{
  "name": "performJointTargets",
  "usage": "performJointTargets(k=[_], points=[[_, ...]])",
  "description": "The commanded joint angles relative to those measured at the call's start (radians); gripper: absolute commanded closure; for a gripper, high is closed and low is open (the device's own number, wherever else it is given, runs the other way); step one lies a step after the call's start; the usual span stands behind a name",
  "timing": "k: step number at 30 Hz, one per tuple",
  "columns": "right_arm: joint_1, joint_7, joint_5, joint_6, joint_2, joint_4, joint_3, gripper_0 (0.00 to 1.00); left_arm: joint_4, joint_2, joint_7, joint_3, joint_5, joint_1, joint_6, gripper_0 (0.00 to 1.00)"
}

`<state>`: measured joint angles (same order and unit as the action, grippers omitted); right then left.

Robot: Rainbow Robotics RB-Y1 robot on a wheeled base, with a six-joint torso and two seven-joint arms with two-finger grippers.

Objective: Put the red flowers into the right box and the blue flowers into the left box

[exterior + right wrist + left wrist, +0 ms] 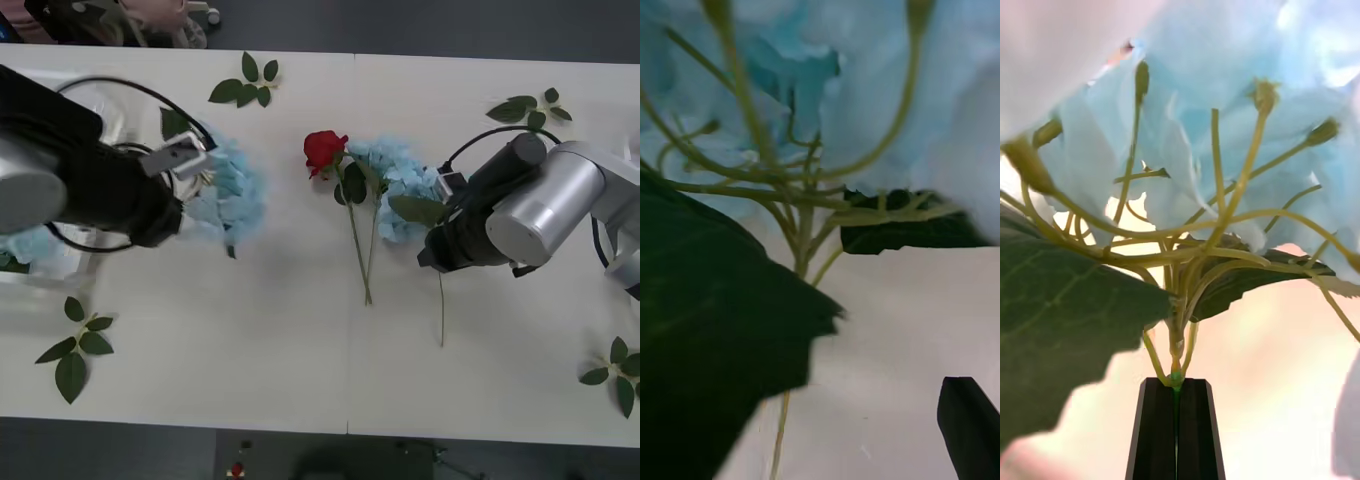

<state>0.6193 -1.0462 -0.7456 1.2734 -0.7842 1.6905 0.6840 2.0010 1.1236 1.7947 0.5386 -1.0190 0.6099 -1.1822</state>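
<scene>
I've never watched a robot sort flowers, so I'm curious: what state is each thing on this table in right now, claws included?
Left claw: shut on the stem of a blue flower, beside the left box.
Right claw: over the table's blue flower; one finger visible, flower not gripped.
Red flower: lying on the table, untouched.
Left box: one blue flower already inside.
Leaf sprigs: lying loose on the table.

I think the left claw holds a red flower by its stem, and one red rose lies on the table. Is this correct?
Not quite: the left claw is closed on the stem of a blue flower, not a red one; the left wrist view shows it. The rest stands: in the front view one red rose lies on the table.
</scene>
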Motion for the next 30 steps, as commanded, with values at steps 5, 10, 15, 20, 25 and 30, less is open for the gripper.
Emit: performJointTargets(k=[5, 10, 15, 20, 25, 30], points=[[0.02, 0.011, 0.04, -0.002, 0.04, -0.06, -0.038, 0.22, 0.028, 0.252, 0.055, -0.411, -0.029, -0.216, -0.251, 1.0], [0.04, -0.003, 0.038, -0.005, 0.076, -0.126, -0.037, 0.22, -0.1, 0.226, 0.14, -0.454, 0.122, -0.257, -0.186, 1.0], [0.045, -0.02, 0.06, -0.006, 0.103, -0.152, -0.031, 0.22, -0.246, 0.186, 0.137, -0.387, 0.238, -0.256, 0.023, 1.0], [0.046, -0.023, 0.091, -0.008, 0.126, -0.172, -0.015, 0.46, -0.407, 0.119, 0.123, -0.302, 0.292, -0.196, 0.182, 1.0], [0.045, -0.02, 0.115, -0.009, 0.146, -0.198, -0.015, 1.0, -0.547, 0.105, 0.12, -0.224, 0.315, -0.124, 0.268, 1.0], [0.045, -0.023, 0.112, -0.02, 0.146, -0.198, -0.014, 1.0, -0.61, 0.107, 0.118, -0.175, 0.318, -0.105, 0.332, 0.71]])
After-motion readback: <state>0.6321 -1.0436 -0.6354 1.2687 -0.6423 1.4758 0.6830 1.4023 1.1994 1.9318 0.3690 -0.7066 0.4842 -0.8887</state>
